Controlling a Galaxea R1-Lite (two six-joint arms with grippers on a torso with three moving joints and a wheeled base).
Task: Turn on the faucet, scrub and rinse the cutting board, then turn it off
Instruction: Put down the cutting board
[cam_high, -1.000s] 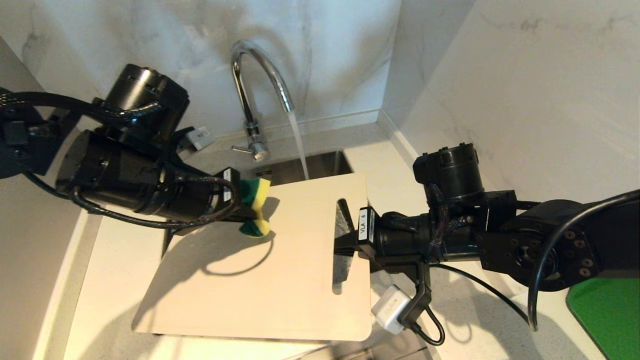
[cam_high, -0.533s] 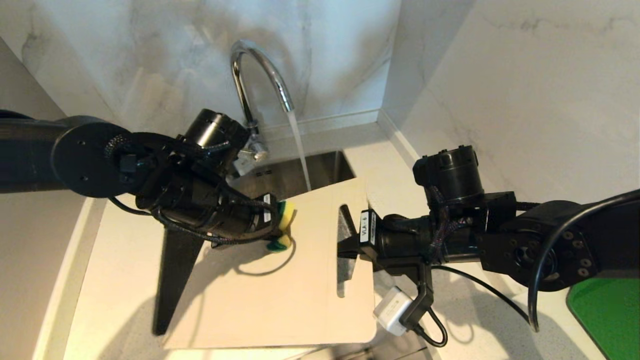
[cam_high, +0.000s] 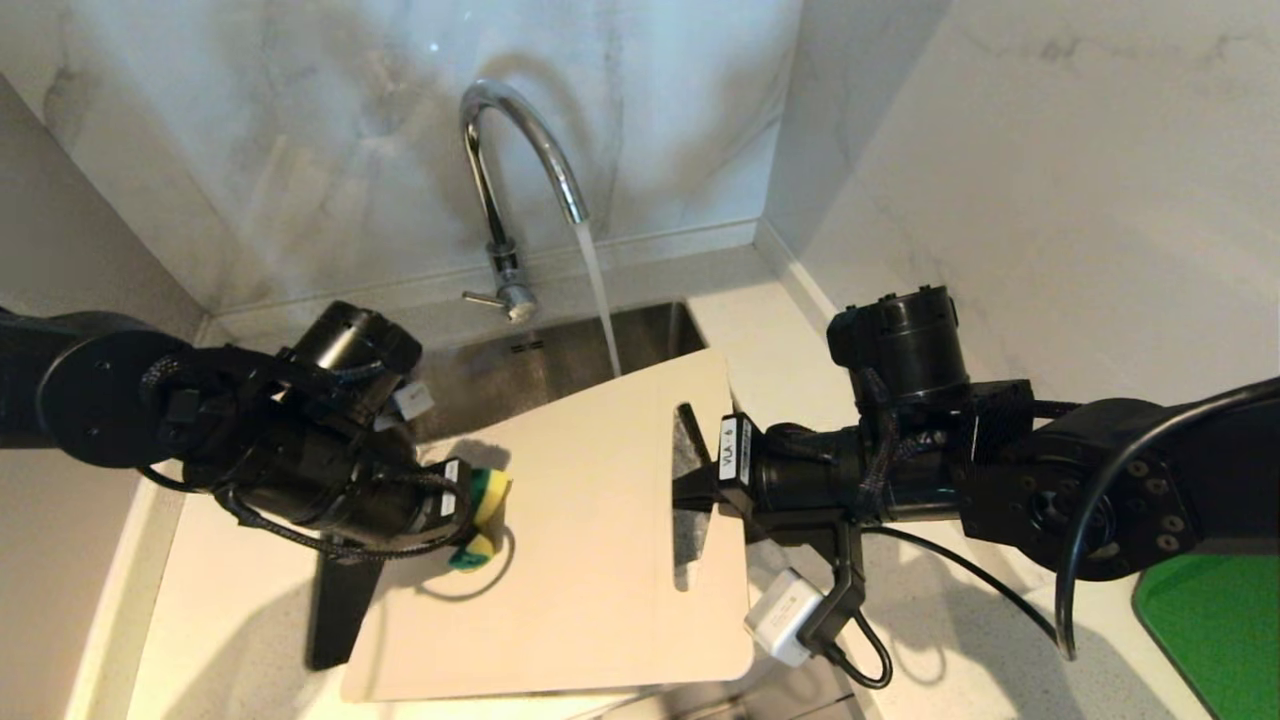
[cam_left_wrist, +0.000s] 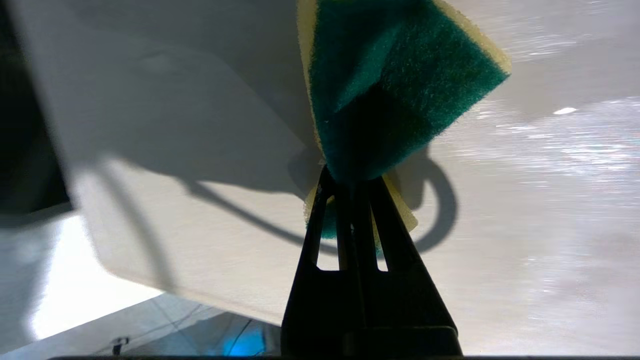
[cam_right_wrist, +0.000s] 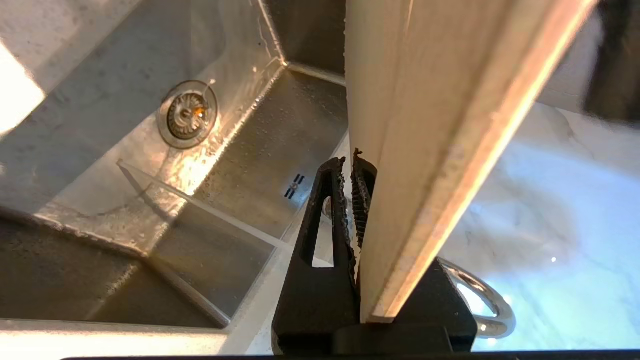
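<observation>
In R wrist view only: sink drain (cam_right_wrist: 186, 114); right gripper (cam_right_wrist: 350, 170) clamps cutting board (cam_right_wrist: 425, 125).

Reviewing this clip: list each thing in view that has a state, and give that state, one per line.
faucet: on, water streaming from the spout.
cutting board: held tilted over the sink, gripped at its slotted end.
sponge: pinched and folded, pressed on the board.
left gripper: shut on the sponge.
right gripper: shut on the board's handle end.
sink: wet, drain uncovered.
</observation>
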